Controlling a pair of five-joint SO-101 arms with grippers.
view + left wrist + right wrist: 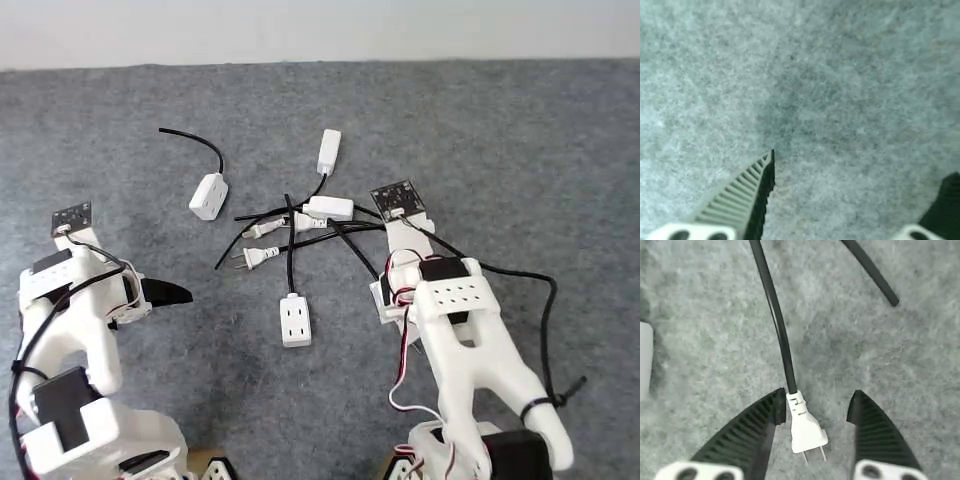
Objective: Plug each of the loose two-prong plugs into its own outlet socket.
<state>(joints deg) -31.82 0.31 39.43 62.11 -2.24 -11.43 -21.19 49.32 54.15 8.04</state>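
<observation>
Grey felt table (520, 150). At near right, the right gripper (818, 399) stands half open with a white two-prong plug (807, 432) lying between its fingers, not yet pinched. The left gripper (860, 170) hangs wide open over bare felt, near left. This looks like the grasping step. Next, close squarely on the plug body, then carry it to an outlet socket (295, 320).

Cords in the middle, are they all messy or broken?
The black cords cross in a tangle mid-table, with loose plugs lying among them, unplugged. Nothing looks broken or spilled.
</observation>
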